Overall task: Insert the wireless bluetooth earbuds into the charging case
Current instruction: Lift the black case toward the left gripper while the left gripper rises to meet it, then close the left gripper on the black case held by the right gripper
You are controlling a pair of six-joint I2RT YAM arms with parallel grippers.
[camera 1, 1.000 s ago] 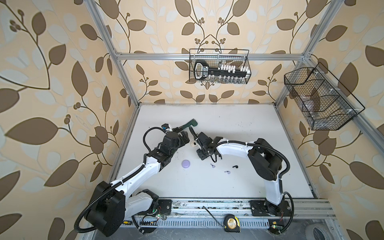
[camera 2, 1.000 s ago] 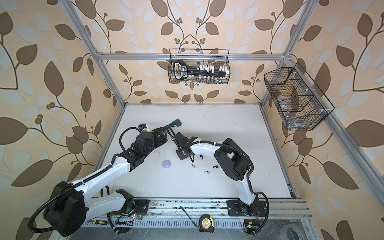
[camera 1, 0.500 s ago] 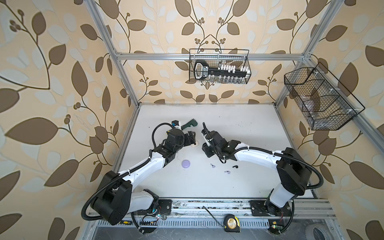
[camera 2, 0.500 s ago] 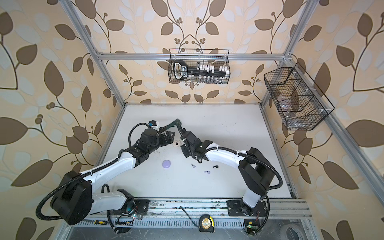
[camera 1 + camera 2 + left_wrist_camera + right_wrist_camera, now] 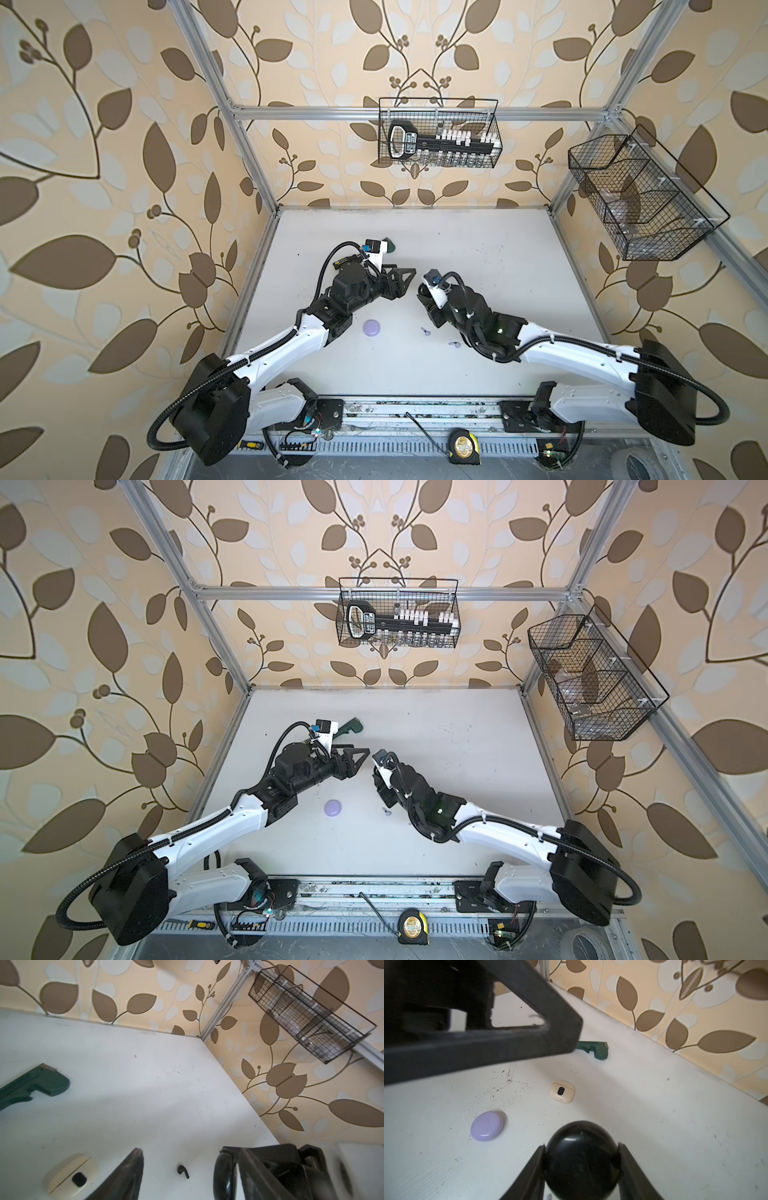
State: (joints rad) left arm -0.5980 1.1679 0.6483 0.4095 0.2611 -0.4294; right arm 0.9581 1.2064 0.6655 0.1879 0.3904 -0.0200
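Locate black earbud (image 5: 182, 1171) at lower centre of left wrist view, flat on table (image 5: 145, 1084), stem slanting lower right, near black case (image 5: 224, 1172). Read right gripper (image 5: 581, 1146) as clamped on black case, left gripper (image 5: 409, 276) as parted, empty, likely farther from earbud

Far tabletop (image 5: 498, 257) open — wrench (image 5: 351, 726) near left hand (image 5: 359, 750).

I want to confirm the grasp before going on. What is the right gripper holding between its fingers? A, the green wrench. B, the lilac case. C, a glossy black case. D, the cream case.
C: in the right wrist view the right gripper clamps the black case from both sides, while the lilac case, cream case and green wrench lie apart on the table.
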